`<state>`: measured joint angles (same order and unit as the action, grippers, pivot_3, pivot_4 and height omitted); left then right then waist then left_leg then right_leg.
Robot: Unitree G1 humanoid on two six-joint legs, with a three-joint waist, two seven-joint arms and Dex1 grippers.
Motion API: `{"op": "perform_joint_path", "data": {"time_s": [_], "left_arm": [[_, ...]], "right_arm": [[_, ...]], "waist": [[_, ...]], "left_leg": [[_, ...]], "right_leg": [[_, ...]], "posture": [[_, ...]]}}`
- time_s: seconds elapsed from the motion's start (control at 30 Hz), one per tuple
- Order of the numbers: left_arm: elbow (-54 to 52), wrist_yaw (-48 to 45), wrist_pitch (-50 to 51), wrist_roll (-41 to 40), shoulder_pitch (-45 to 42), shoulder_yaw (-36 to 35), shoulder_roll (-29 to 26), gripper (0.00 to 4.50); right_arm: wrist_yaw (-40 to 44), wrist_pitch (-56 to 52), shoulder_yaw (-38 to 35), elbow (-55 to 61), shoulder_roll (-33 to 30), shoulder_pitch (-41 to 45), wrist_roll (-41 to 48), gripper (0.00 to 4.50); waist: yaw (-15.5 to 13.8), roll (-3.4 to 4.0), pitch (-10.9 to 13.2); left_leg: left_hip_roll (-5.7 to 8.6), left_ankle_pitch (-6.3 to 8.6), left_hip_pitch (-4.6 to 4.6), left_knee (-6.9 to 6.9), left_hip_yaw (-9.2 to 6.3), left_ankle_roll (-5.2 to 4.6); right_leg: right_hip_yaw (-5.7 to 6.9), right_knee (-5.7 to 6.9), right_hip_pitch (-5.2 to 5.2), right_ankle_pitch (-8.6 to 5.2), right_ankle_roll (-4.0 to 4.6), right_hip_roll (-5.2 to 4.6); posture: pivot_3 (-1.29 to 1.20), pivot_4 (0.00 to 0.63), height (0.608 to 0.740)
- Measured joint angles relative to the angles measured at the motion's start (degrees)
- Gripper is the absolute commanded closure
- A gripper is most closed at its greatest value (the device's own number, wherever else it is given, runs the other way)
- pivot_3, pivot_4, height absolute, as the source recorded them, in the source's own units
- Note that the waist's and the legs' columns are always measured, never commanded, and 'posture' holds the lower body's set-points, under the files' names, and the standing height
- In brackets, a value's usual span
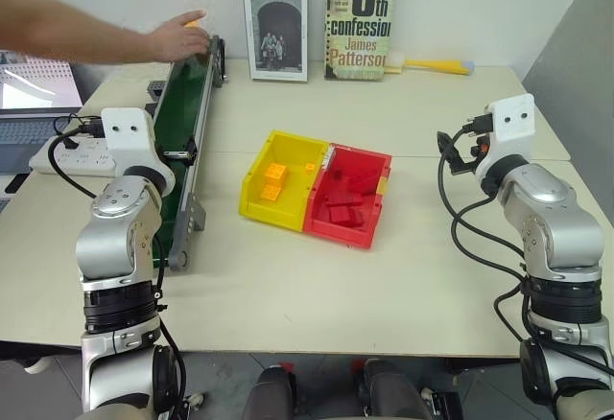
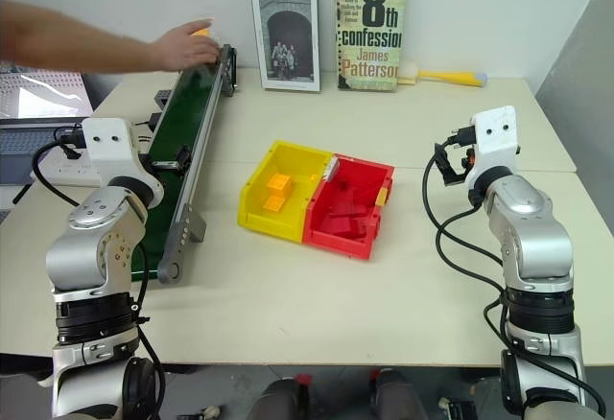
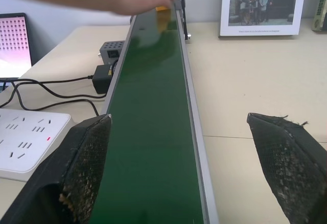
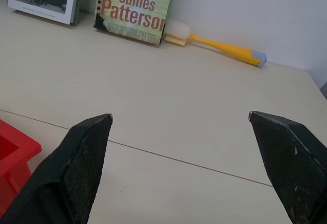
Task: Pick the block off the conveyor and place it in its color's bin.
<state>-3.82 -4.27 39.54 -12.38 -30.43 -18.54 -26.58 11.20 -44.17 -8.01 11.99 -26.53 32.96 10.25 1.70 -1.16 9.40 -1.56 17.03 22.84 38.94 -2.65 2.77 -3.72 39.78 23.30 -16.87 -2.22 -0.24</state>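
Table [image 1: 403, 123]: pale, broad work surface bearing every item below.

Conveyor [image 1: 187, 123]: long narrow unit with dark green belt and grey side rails, running along the table's left part from near the robot toward the wall.

Two books: "Graphic Design" [image 1: 275, 25] and "8th Confession" [image 1: 361, 19], upright against the wall at the table's far edge, side by side.

Laptop [image 1: 34, 104] and white power strip [image 1: 67, 156]: left of the conveyor, cables trailing between them.

Paired trays, mid-table: yellow bin [image 1: 280, 182] joined to a red tray [image 1: 351, 198] on its right. The yellow one holds orange-yellow bricks; the red one holds red bricks.

Person's hand [image 1: 182, 36]: reaches in from the left over the conveyor's far end.

Left gripper [image 3: 179, 168]: held above the conveyor's near end, fingers spread wide apart, grasping nothing.

Right gripper [image 4: 179, 168]: above bare table to the right of the trays, fingers likewise spread wide, empty.

Brush [image 1: 432, 65]: yellow handle, lying by the books.

Block [image 3: 163, 10]: small, orange-yellow, at the belt's far end, under the person's fingers.
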Motion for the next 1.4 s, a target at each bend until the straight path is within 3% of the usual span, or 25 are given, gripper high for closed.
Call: {"op": "perform_joint_path", "data": {"time_s": [0.8,0.9,1.23,1.4], "left_arm": [[-2.8,2.5,-2.2,-0.6,3.1,-2.6,1.7,0.08],[-2.6,2.6,-2.8,-0.6,3.0,-3.0,1.7,0.08],[3.8,3.7,-3.9,-0.1,-0.3,-2.9,2.2,0.08],[6.1,4.7,-3.9,0.2,-1.1,-3.0,2.2,0.08]], "right_arm": [[2.3,1.3,0.5,-1.2,-0.4,0.5,0.0,0.0],[6.3,2.5,1.3,-1.5,-1.5,1.4,0.9,0.0],[32.3,-5.9,2.0,2.4,-5.5,11.2,24.5,0.0],[36.9,-8.3,4.6,4.1,-7.0,11.4,28.9,0.0]], "waist": [[0.0,0.0,0.0],[0.0,0.0,0.0],[-0.1,0.01,0.0],[-0.1,0.01,0.0]], "left_leg": [[0.0,0.01,0.0,0.0,0.0,-0.02],[0.0,0.02,-0.01,0.0,0.01,-0.03],[0.0,0.06,0.03,-0.01,-0.16,-0.1],[-0.02,0.06,0.06,-0.02,-0.17,-0.1]], "right_leg": [[0.0,0.0,0.0,0.0,0.0,-0.01],[0.0,-0.01,0.0,0.0,0.0,0.0],[0.16,-0.15,-0.06,0.0,0.0,0.02],[0.16,-0.21,-0.07,0.0,0.0,-0.02]], "posture": [[0.0,0.15,0.74],[0.0,0.15,0.74],[0.0,0.15,0.74],[0.0,0.15,0.74]]}}
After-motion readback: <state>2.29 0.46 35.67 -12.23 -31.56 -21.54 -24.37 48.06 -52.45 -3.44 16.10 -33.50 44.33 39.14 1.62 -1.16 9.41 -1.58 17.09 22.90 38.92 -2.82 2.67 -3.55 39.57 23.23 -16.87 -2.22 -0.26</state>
